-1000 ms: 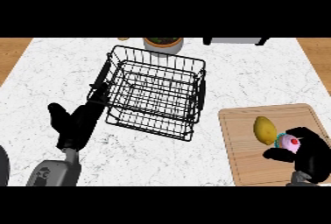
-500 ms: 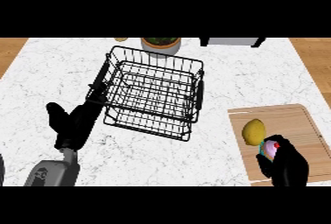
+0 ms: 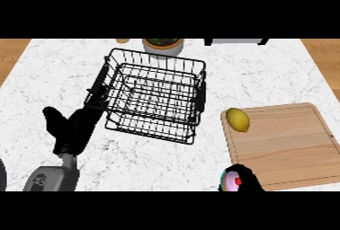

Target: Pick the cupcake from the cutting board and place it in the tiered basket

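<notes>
- The right robot hand (image 3: 248, 176) shows at the bottom edge of the frame, right of centre, its black fingers curled round the cupcake (image 3: 232, 182).
- Only a little of the cupcake shows inside that grip: a pale pink top with a red spot, facing right.
- The cupcake is off the cutting board (image 3: 285, 143), just beside the board's lower left corner and over the white marbled bench (image 3: 40, 81).
- The cutting board, pale wood, lies at the right of the frame. A lemon (image 3: 238, 120) lies on its upper left corner.
- The tiered basket (image 3: 201, 95), black wire, stands on the bench at upper centre, just left of the board, with nothing visible inside it.
- The left robot hand (image 3: 74, 128) rests at the lower left, fingers straight and pointing up beside the basket's left side. Whether it touches the wire, I cannot tell. Its grey forearm (image 3: 53, 177) comes up from the bottom edge.
- A pot (image 3: 163, 45) with something green in it stands at the top edge, behind the basket.
</notes>
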`<act>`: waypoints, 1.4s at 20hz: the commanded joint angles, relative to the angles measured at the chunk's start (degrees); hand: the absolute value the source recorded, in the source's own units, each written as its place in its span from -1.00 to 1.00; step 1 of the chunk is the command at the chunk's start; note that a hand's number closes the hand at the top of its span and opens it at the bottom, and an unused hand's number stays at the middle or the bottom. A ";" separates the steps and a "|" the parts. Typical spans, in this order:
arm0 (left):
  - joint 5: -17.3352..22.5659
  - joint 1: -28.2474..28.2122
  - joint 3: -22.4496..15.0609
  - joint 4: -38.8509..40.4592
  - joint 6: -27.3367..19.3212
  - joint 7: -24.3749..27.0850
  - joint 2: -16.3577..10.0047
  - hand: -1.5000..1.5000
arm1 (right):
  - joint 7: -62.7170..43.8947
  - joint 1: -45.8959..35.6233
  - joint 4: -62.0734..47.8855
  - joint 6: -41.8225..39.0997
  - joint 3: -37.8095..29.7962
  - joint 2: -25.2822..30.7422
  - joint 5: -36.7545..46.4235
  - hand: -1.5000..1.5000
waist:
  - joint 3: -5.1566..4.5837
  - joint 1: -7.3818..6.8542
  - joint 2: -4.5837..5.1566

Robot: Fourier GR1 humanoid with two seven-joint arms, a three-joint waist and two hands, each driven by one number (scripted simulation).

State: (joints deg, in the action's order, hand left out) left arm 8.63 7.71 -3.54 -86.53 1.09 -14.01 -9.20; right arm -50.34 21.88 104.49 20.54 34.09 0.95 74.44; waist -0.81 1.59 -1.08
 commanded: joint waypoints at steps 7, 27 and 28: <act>0.71 -0.99 0.18 -0.36 1.05 0.15 -0.14 0.00 | -13.48 2.57 25.78 -7.56 22.70 -0.80 22.41 1.00 | 0.36 0.67 -0.06; -0.80 2.43 -2.09 -0.79 0.59 -1.18 1.56 0.00 | -15.70 -11.06 32.56 -22.85 22.70 -0.50 29.04 1.00 | 0.41 -3.65 1.93; -1.09 2.44 -2.39 0.12 0.78 0.35 2.04 0.00 | -16.23 -11.41 32.10 -22.82 22.65 -0.50 28.46 1.00 | 0.32 -3.59 2.24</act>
State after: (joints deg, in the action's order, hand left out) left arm 8.01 9.66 -4.90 -86.97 1.74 -14.56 -8.08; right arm -59.87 14.31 131.89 1.72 53.79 8.90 107.36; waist -0.43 -1.28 0.63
